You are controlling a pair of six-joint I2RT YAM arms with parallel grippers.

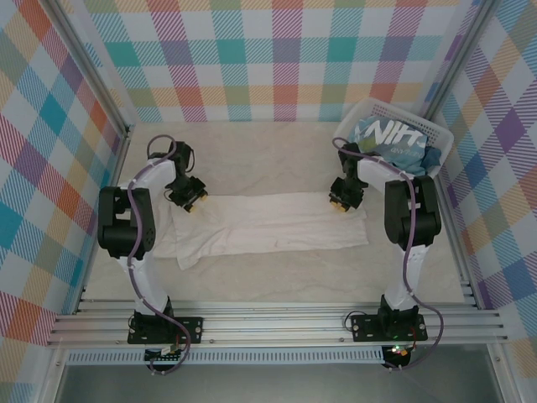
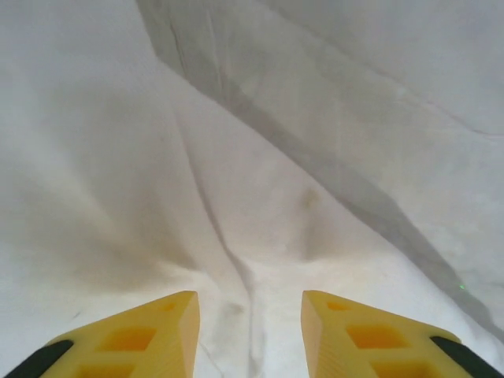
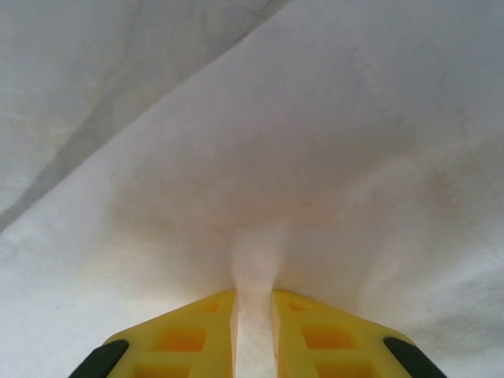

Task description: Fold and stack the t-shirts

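While laid flat as long band L–R across pale beige table [image 1: 277, 151], presumably ready for next fold: plain cream-white cloth t-shirt [image 1: 268, 225], slightly wrinkled, looser cloth spilling out at L end. Flanked at far edge by both arms, likely so both ends lift together w/o skewing. Right gripper [image 3: 253, 303]: nearly closed, opening just over cream cloth, nothing pinched btwn jaws, set on band's far R corner. Left gripper [image 2: 250, 315]: parted, poised directly over cloth near far L corner, crease running up btwn jaws, nothing clamped as far as visible. 2nd item: light blue t-shirt w/ big white lettering [image 1: 388, 138], crumpled in white plastic slatted basket [image 1: 440, 134], far R corner, just behind R arm, awaiting turn. Est.: fold under way, stack not begun.
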